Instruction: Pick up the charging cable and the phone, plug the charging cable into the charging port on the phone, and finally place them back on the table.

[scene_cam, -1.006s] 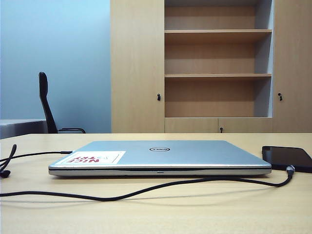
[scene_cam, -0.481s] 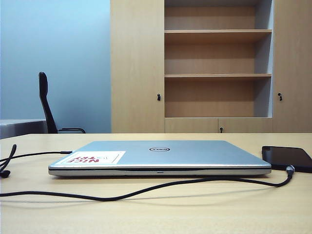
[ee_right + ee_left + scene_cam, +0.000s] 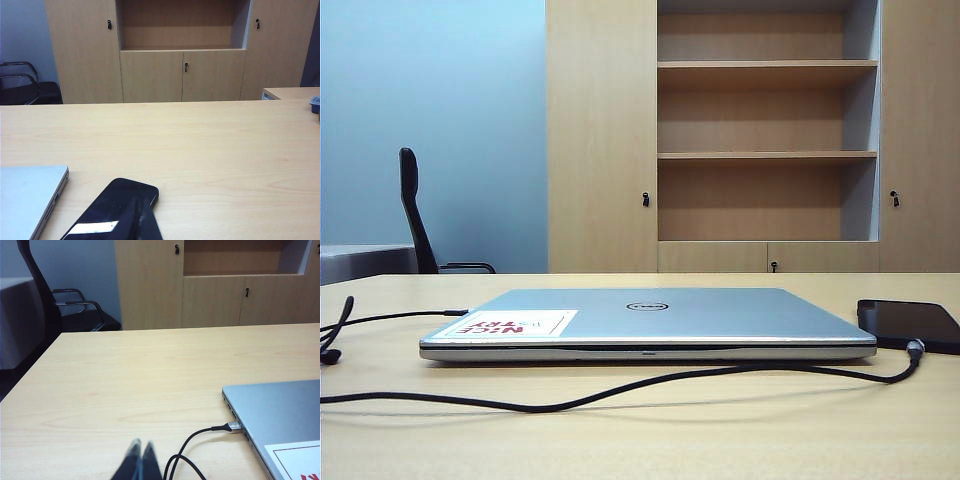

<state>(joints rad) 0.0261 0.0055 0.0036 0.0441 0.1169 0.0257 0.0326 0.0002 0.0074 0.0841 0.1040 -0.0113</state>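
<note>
Silver laptop (image 3: 650, 322) btwn cable (image 3: 620, 390) & phone (image 3: 908, 324); both pincers shut.

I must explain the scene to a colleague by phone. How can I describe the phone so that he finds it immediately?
Find the closed silver laptop in the middle of the table. Just past its right end lies the phone, flat on the wood, with the charging cable ending beside its near edge. It is the only flat glossy black slab, far smaller than the laptop.
</note>
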